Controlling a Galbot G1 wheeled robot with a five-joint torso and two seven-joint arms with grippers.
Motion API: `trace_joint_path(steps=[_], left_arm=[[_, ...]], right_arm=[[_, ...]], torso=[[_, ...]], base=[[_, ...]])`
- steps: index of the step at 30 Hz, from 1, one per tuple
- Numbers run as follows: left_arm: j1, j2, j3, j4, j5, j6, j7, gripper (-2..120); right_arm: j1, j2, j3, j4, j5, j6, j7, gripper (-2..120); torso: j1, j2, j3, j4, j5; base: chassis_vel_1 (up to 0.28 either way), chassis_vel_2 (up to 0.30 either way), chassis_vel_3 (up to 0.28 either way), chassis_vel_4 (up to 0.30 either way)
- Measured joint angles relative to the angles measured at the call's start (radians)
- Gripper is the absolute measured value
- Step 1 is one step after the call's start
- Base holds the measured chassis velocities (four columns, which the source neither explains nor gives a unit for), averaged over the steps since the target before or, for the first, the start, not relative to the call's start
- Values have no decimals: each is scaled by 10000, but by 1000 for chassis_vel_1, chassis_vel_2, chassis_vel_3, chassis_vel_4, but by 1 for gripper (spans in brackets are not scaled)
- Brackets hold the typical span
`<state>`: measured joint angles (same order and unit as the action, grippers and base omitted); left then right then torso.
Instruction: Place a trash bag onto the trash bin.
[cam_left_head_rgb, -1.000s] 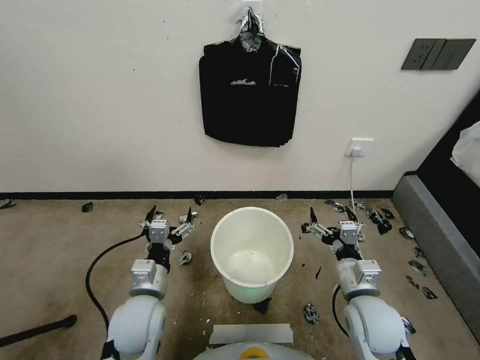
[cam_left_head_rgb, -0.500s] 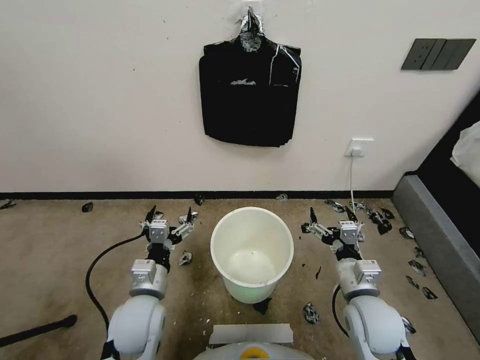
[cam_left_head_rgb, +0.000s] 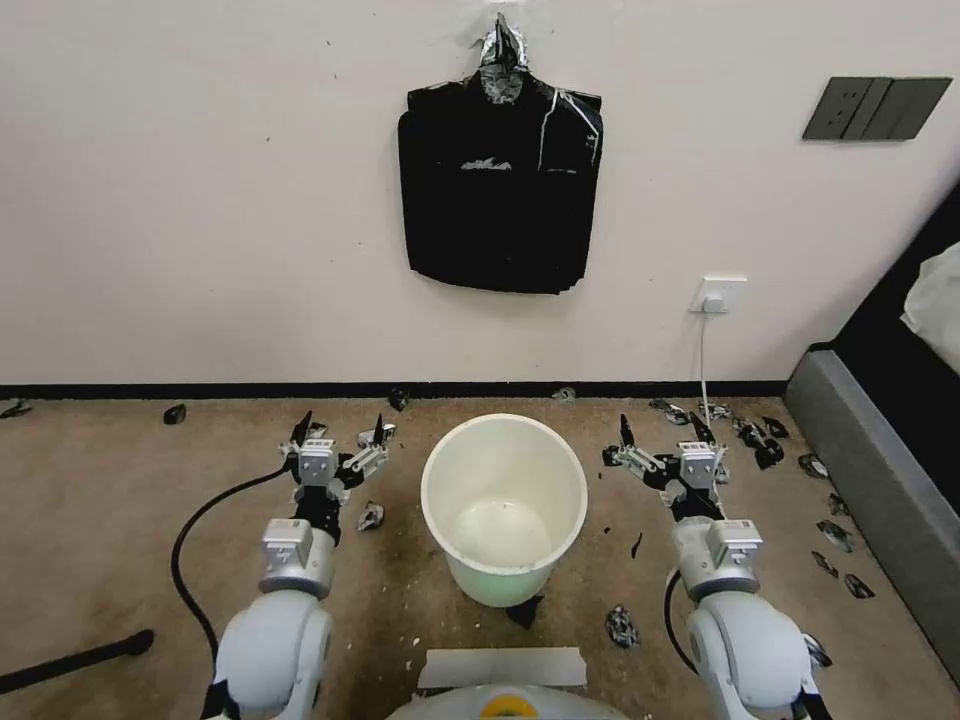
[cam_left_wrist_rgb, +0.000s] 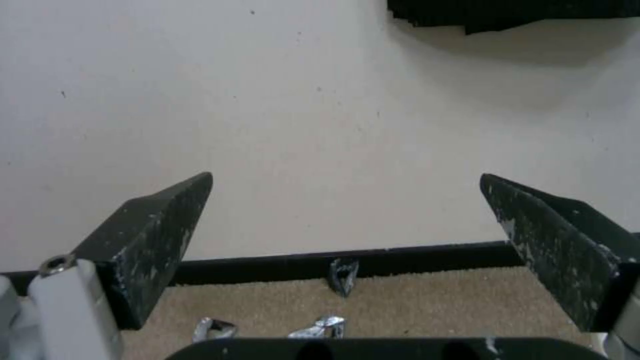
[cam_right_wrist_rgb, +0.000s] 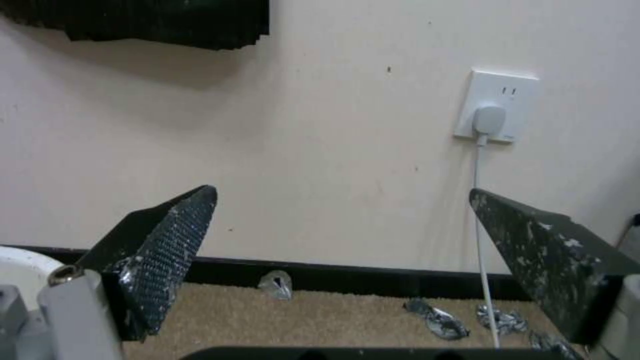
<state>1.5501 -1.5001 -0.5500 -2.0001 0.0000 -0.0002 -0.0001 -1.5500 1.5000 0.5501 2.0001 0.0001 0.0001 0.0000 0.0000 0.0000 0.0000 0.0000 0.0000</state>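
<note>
You are facing a pale wall (cam_left_head_rgb: 200, 200) that meets a tan carpet (cam_left_head_rgb: 100, 520) along a dark baseboard, with small black plastic scraps (cam_left_head_rgb: 760, 445) scattered over the floor, most of them toward your right. High on the wall hangs a flat black stack of bags (cam_left_head_rgb: 497, 190) with a silvery taped tip; its lower edge also shows in the left wrist view (cam_left_wrist_rgb: 513, 12) and the right wrist view (cam_right_wrist_rgb: 140, 20). A white wall socket (cam_left_head_rgb: 718, 295) with a plug and a white cord sits to the right of it (you can see it closer in the right wrist view (cam_right_wrist_rgb: 495, 107)).

The trash bin (cam_left_head_rgb: 503, 505) stands upright on the carpet straight ahead of you, between your two arms, its white inside bare.

Your left gripper (cam_left_head_rgb: 340, 432) hovers just left of the bin, apart from it, its two dark fingers (cam_left_wrist_rgb: 157, 235) spread wide with nothing between them. Your right gripper (cam_left_head_rgb: 660, 430) hovers on the bin's other side, near but not touching, its fingers (cam_right_wrist_rgb: 163, 245) likewise spread wide and holding nothing. A black cable (cam_left_head_rgb: 200, 540) loops in the air beside your left arm.
</note>
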Motion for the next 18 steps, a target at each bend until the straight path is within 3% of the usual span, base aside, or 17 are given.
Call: trace_joint_path(steps=[5, 9, 10, 13, 18], left_arm=[[512, -56, -70, -471, -168, -838, -221, 100], [1411, -178, -201, -1310, -504, -2354, -632, 100], [1411, -178, -201, -1310, -504, -2354, -632, 100], [2005, -247, -218, -1804, -680, -3331, -805, 100], [2197, -202, 154, -1767, -593, -3520, -467, 100]], right_arm=[[-449, -27, 17, 511, -128, 622, 252, 100], [-1556, -110, 98, 1751, -520, 2164, 872, 100], [-1556, -110, 98, 1751, -520, 2164, 872, 100], [-2047, -97, -230, 1900, -399, 2645, 917, 100], [-2182, -98, -406, 1770, -231, 2677, 899, 100]], torso=[[0, 0, 0, 1, 3], [0, 1, -1, -2, -3], [0, 1, -1, -2, -3], [0, 1, -1, 0, 9], [0, 0, 0, -1, 1]], base=[[0, 0, 0, 0], [0, 0, 0, 0], [0, 0, 0, 0], [0, 0, 0, 0], [0, 0, 0, 0]])
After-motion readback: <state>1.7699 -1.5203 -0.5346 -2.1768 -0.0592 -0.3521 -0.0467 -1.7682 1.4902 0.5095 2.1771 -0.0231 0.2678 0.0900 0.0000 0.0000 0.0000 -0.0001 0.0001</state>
